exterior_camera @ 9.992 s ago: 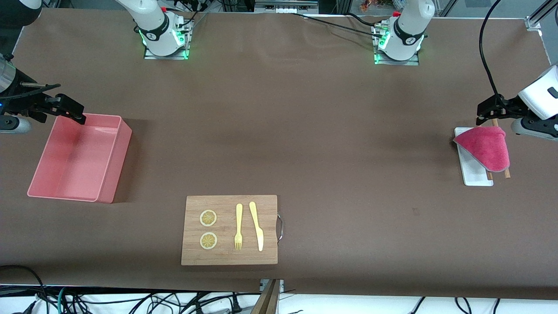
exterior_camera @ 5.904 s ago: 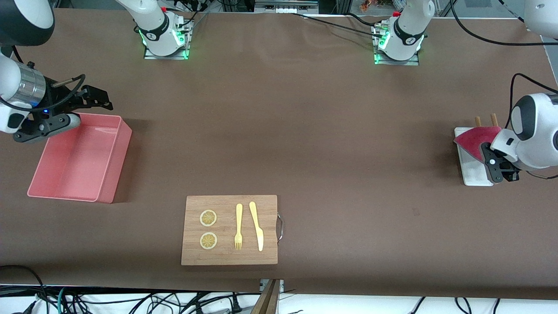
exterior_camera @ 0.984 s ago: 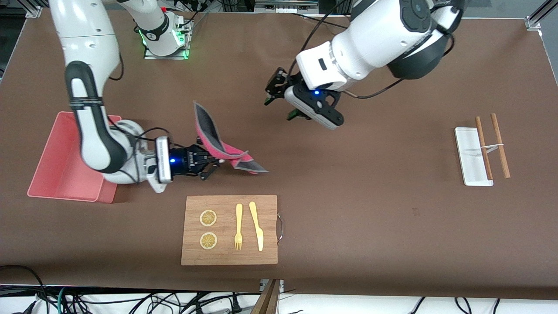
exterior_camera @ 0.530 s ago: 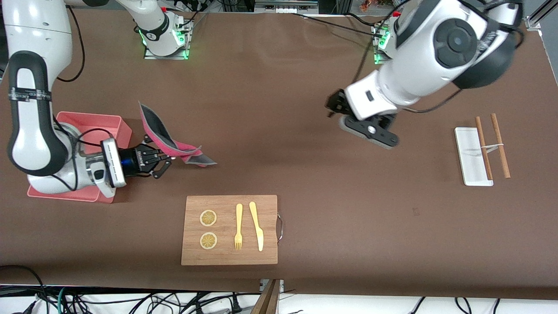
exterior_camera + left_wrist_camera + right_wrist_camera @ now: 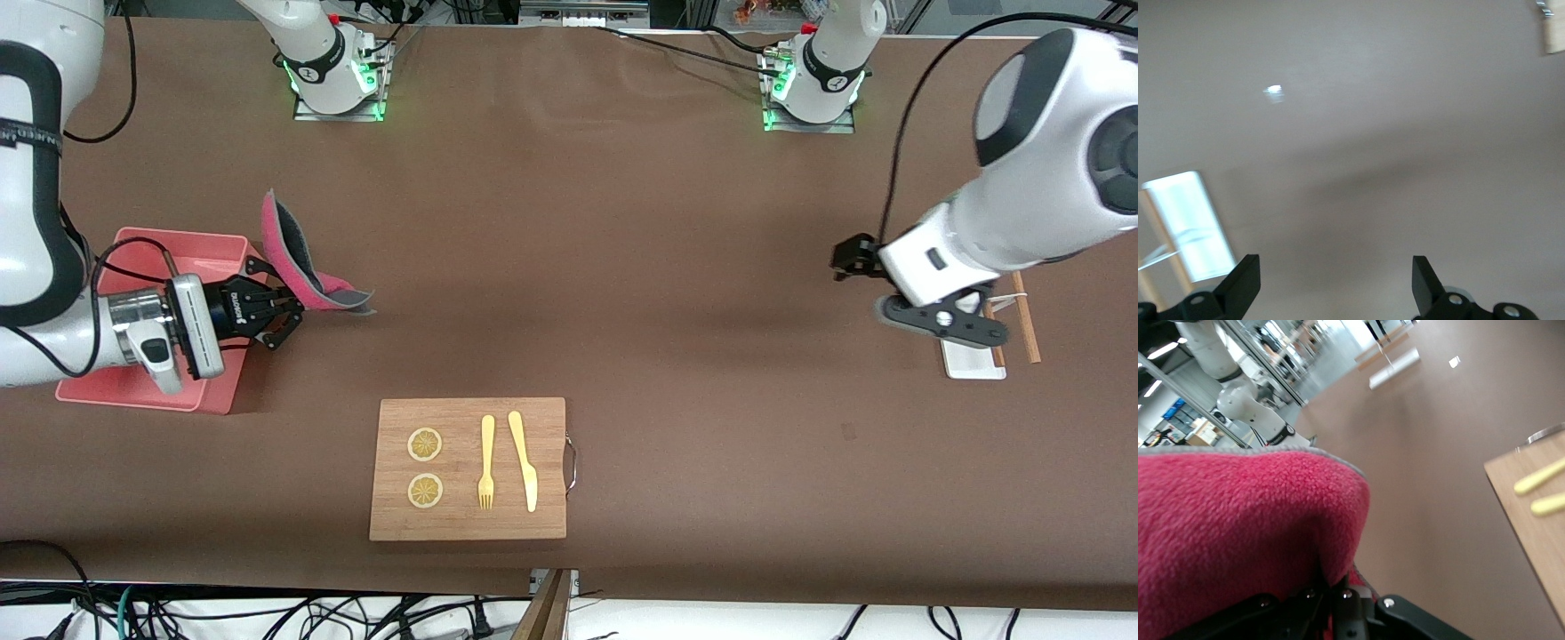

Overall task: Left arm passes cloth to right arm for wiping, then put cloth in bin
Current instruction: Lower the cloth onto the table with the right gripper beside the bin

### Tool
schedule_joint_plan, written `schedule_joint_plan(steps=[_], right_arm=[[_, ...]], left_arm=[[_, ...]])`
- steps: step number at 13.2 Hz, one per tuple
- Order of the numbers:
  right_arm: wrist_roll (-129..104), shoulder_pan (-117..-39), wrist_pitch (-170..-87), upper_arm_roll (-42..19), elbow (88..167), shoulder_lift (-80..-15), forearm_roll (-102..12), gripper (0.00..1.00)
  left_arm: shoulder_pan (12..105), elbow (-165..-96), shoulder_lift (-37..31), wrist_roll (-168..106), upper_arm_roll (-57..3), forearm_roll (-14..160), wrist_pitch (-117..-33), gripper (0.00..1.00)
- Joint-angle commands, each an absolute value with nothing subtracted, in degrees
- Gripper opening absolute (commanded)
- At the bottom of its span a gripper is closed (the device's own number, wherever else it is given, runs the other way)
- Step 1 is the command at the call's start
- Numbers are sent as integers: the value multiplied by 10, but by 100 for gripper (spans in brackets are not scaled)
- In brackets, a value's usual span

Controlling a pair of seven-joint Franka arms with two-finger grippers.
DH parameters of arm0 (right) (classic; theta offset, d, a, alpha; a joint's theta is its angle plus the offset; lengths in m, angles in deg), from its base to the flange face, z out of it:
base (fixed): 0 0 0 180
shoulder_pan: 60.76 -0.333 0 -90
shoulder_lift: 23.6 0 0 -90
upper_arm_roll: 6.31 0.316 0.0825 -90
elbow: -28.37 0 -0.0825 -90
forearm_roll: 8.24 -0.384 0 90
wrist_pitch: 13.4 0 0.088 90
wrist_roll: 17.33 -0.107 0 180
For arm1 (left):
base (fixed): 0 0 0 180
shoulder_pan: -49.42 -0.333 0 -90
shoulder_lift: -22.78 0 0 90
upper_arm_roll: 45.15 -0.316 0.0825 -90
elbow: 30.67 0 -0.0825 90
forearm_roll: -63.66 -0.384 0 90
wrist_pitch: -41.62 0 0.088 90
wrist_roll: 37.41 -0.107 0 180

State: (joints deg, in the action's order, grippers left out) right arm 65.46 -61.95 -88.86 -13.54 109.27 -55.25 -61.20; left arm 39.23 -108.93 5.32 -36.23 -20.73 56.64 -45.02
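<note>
The right hand [image 5: 283, 313] is clamped on the cloth [image 5: 298, 267], held beside the bin [image 5: 142, 387] at the right arm's end of the surface [image 5: 622, 267]. The handover looks finished; wiping or binning comes next, which calls for carrying the cloth over the bin's rim. The left hand [image 5: 858, 267], fingers spread and empty, is moving back toward its own side near the white tray [image 5: 965, 360]. No readable writing.

A brown mat [image 5: 569, 267] covers the whole table. Cables [image 5: 222, 618] tangle along the pale floor at the near edge. Metal framing [image 5: 1238, 360] and bright overhead lights show in the room around it.
</note>
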Motion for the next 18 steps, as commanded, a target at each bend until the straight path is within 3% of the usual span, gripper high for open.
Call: schedule_joint_plan(steps=[1, 3, 4, 6, 7, 10, 18], right_arm=[[562, -627, -885, -133, 1083, -519, -547, 0], [480, -648, -892, -133, 1083, -490, -491, 0], [438, -649, -894, -129, 1080, -483, -475, 0], [361, -666, -910, -128, 1080, -458, -426, 0], [313, -673, -929, -126, 1087, -440, -392, 0], [173, -678, -962, -94, 1126, -391, -301, 0], [-114, -678, -1126, -46, 1326, -328, -105, 0]], left_arm=[[434, -1097, 131, -366, -294, 570, -457, 100], [508, -1144, 156, -373, -419, 593, -513, 100], [512, -1184, 168, -375, -443, 623, -535, 100], [511, -1280, 231, -375, -448, 659, -571, 100], [512, -1292, 247, -373, -444, 659, -566, 100], [504, -1267, 245, -376, -444, 655, -508, 100], [510, -1256, 238, -417, -441, 654, -508, 100]])
